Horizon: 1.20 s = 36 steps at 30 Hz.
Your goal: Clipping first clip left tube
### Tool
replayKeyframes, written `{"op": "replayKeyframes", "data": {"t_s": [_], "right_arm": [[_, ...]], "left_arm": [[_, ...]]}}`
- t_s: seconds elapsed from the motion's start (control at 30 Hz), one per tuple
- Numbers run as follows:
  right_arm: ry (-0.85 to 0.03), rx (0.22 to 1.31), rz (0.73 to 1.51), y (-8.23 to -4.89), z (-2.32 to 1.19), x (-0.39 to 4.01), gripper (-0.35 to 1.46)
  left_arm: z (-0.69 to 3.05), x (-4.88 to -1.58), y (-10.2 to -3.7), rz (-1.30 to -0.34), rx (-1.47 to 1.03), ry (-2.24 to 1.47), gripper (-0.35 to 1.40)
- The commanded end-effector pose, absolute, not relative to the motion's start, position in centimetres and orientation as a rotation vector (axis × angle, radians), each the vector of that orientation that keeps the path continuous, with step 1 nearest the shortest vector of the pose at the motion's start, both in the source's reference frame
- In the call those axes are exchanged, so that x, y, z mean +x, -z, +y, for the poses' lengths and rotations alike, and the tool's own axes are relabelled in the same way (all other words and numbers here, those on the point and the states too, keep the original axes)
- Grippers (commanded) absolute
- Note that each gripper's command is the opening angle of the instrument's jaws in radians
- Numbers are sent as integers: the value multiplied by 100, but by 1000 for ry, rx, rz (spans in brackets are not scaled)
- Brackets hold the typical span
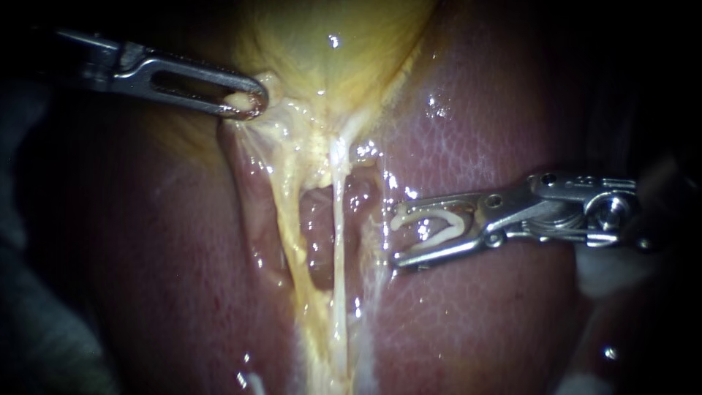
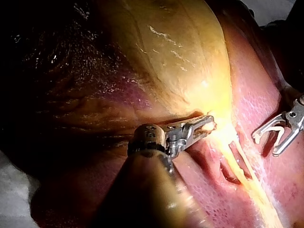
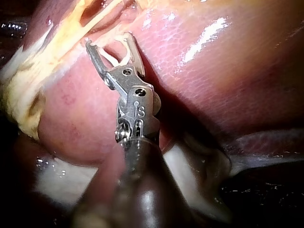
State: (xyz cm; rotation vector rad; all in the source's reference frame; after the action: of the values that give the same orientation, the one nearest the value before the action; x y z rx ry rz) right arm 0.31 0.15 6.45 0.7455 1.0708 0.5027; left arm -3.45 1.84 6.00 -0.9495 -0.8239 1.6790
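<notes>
**Left instrument** (image 1: 245,102): a steel shaft ending in slotted jaws. The jaws are closed on a nub of pale tissue at the lower end of the glossy yellow gallbladder (image 1: 329,51). The left wrist view shows the same grip (image 2: 209,125). The strands below it look taut, though that is my reading.

**Right instrument** (image 1: 395,240): bright steel, with hinged jaws. The jaws stand spread wide and hold an open U-shaped white clip (image 1: 439,223) seated between them, touching both. The tip lies over the mottled pink-red liver (image 1: 497,110), beside the tubes and apart from both (the right wrist view agrees (image 3: 109,40)).

**Task's thing:** the left tube (image 1: 292,241) is a yellowish, fat-coated strand running down from the gallbladder's neck. Just beside it runs the thinner white right tube (image 1: 338,241), with a dark window between the two. The right tube lies between the white clip and the left tube.

**Progress:**
- Neither tube has a clip on it.
- The gallbladder is held and the white clip is loaded, so both tubes are on show.
- The open clip has yet to be carried past the right tube, set astride the left tube alone, and squeezed shut.
- I judge this an early stage, with the approach not yet made.
</notes>
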Motion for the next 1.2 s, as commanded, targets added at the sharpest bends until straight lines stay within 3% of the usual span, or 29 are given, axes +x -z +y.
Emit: {"op": "replayKeyframes", "data": {"t_s": [0.03, 0.77, 1.2], "right_arm": [[-504, 746, 1071, -644, 15, 30, 50], [-508, 765, 1080, -573, 12, 51, 50], [-500, 784, 1089, -568, 0, 99, 50]], "left_arm": [[184, -345, -600, -824, -950, -1679, -35], [184, -344, -599, -825, -950, -1679, -35], [184, -344, -599, -825, -950, -1679, -35]]}}
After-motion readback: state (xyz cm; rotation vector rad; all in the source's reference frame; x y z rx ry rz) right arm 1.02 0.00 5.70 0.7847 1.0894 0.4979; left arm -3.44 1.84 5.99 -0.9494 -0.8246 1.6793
